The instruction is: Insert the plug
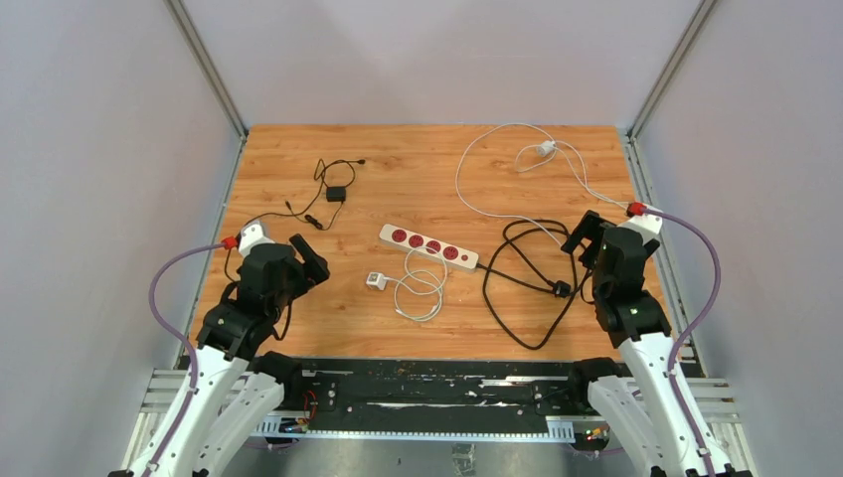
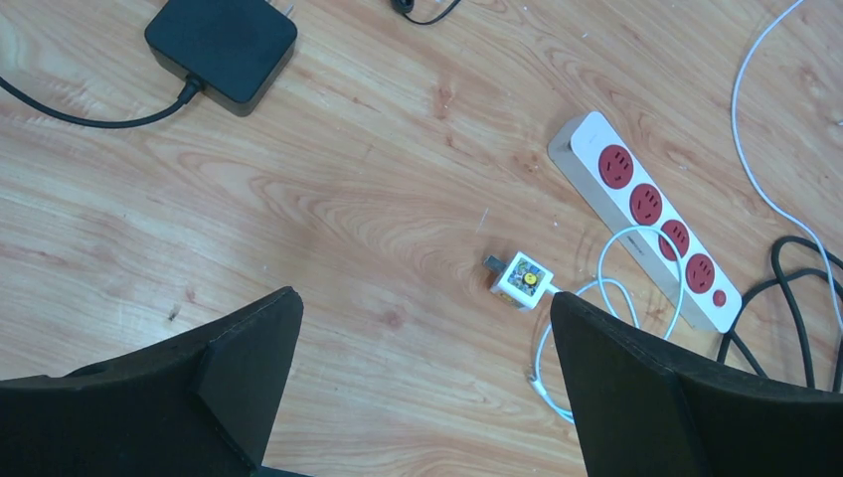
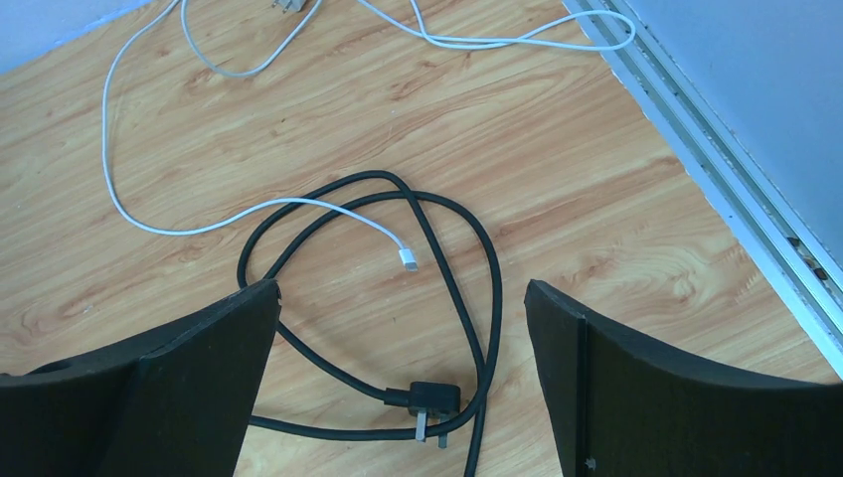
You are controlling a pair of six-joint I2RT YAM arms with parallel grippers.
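Top external: I'm counting one power strip (image 1: 429,247), four red sockets, mid-table. One white charger plug (image 1: 376,280) lying just beside strip, near side; second white charger (image 1: 546,149) far right. One black adapter (image 1: 336,194). Both standing wide, holding nothing: left gripper (image 2: 422,303), right gripper (image 3: 403,293).

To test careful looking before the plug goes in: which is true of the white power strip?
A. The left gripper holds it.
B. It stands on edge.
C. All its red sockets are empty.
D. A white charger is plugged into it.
C: every red socket on the power strip is bare, and the small white charger lies beside it, unplugged.
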